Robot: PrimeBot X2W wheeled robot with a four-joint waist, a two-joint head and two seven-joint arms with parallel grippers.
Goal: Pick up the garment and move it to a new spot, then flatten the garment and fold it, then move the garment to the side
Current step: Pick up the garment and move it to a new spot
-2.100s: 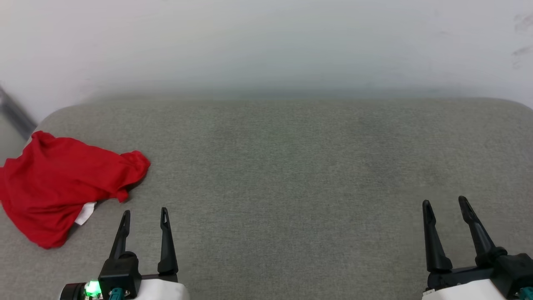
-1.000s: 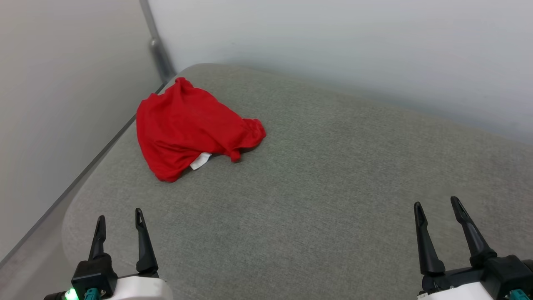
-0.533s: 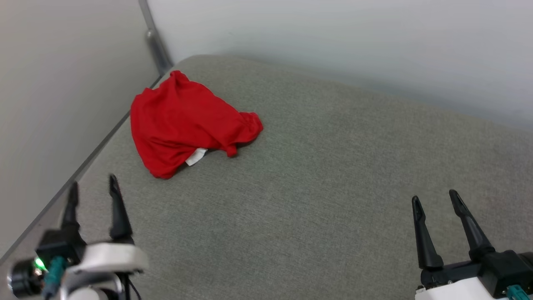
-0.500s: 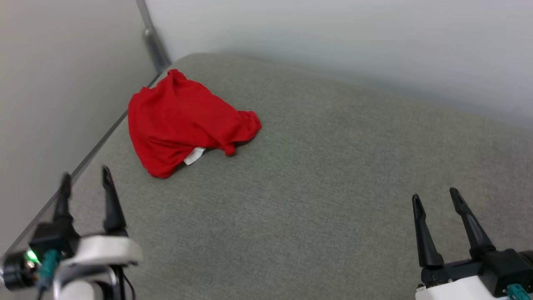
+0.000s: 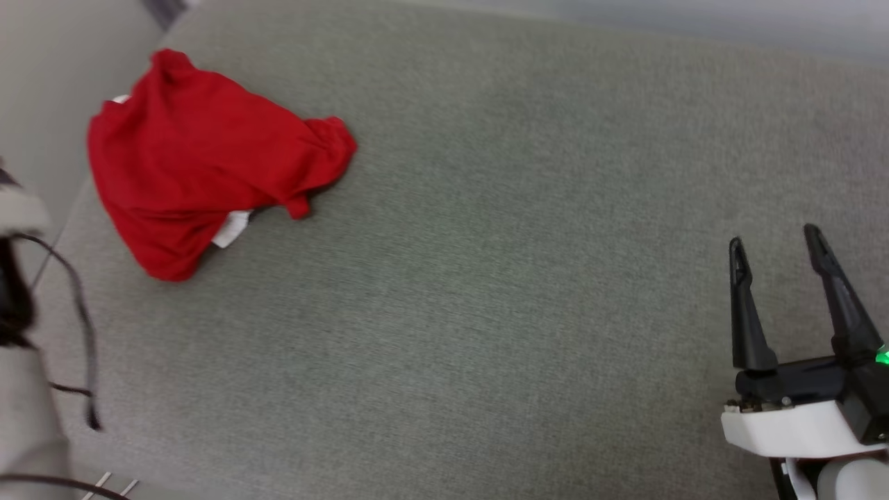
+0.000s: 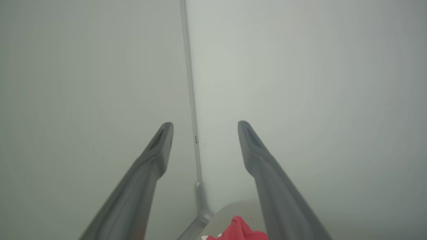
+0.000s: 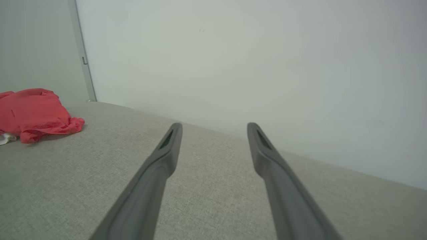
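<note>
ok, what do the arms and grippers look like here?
Right gripper: two long black tapered fingers on a black block, white wrist shell, green light. Left gripper: matching dark fingers, slotted near the tips. Left forearm pale, blurred, with a loose black cable.

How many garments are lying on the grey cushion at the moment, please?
1: the red garment lies crumpled at the far left corner of the cushion. The cushion runs beyond the views, so another could be hidden.
</note>
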